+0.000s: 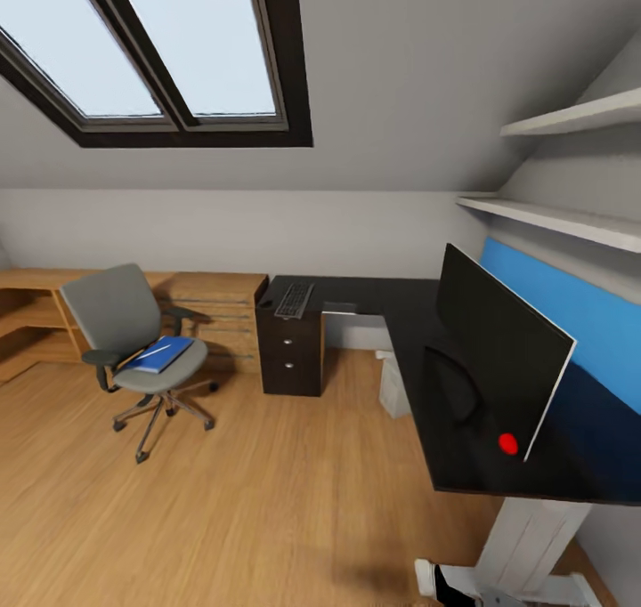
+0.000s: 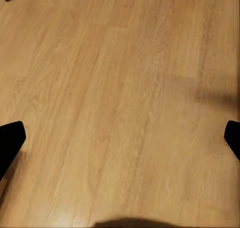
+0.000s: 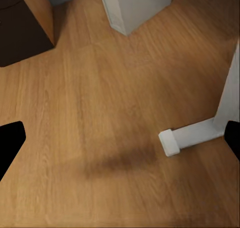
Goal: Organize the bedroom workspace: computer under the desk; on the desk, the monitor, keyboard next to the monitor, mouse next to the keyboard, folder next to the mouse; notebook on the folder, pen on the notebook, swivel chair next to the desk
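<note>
Hanging over bare wooden floor [image 2: 120, 87], our left gripper [image 2: 120, 138] was spread wide, holding nothing and touching nothing; its dark fingertips [image 2: 10, 138] sat at the edges of the left wrist view. Our right gripper [image 3: 120, 143] was just as wide apart and empty, also above floor. Near it in the right wrist view we saw the white foot of the desk leg [image 3: 192, 135] and the light grey computer [image 3: 137, 5] standing on the floor, which we judged was already under the surface as the task wants.

Moving outward in the head view, the desk [image 1: 418, 393] ran in an L along the wall. The monitor [image 1: 499, 353] stood upright on its near wing, foot on the surface, so that part looked done. The keyboard [image 1: 294, 300] lay on the far wing above the drawers, well apart from the monitor, so we judged it needed moving closer. A small dark thing just beside the keyboard may have been the mouse; too small to tell.

The swivel chair [image 1: 133, 331] stood on the floor well apart from the desk, beside a wooden dresser [image 1: 214, 309]. The blue folder [image 1: 162, 354] lay flat on its seat with a thin pale stick on it, possibly the pen. We could not make out the notebook.
</note>
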`<state>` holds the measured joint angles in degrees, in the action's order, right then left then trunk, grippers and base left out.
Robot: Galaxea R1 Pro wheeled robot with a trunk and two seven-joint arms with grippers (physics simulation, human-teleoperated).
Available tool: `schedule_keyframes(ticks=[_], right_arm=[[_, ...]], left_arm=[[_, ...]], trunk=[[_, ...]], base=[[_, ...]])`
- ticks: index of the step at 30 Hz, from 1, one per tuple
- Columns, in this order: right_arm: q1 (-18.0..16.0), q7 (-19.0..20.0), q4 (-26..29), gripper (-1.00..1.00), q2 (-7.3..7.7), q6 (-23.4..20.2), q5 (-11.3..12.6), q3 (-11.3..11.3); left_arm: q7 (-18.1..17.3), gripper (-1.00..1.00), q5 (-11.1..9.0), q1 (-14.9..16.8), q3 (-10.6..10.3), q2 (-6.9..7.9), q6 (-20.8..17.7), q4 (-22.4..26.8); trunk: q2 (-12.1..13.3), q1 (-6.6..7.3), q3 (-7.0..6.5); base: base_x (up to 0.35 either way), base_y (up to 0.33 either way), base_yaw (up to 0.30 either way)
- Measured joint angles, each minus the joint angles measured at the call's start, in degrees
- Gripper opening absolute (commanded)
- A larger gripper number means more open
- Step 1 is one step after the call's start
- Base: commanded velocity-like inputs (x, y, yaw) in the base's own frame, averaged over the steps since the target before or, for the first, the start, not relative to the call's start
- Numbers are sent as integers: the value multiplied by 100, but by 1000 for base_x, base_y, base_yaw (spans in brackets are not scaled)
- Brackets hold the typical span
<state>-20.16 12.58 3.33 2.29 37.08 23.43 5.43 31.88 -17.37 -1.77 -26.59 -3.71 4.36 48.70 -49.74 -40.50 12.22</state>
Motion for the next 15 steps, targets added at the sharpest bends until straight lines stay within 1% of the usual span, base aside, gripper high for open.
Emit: schedule_keyframes(ticks=[1,2,12,15], right_arm=[[0,-5,0,100,3,0,0,-6],[0,-6,0,100,5,0,0,-7],[0,-8,0,100,9,0,-1,-12],[0,-8,0,100,9,-4,0,-11]], left_arm=[[-7,100,3,0,19,39,233,-10],[-8,100,-2,0,23,46,270,-17],[10,100,-10,0,18,47,319,-39],[8,100,-9,0,10,45,314,-40]], trunk=[[39,22,-17],[79,44,-35],[480,264,-215],[601,329,-267]], base=[[-8,-11,-266],[-6,-9,-266],[-2,-2,-268],[-106,-67,-203]])
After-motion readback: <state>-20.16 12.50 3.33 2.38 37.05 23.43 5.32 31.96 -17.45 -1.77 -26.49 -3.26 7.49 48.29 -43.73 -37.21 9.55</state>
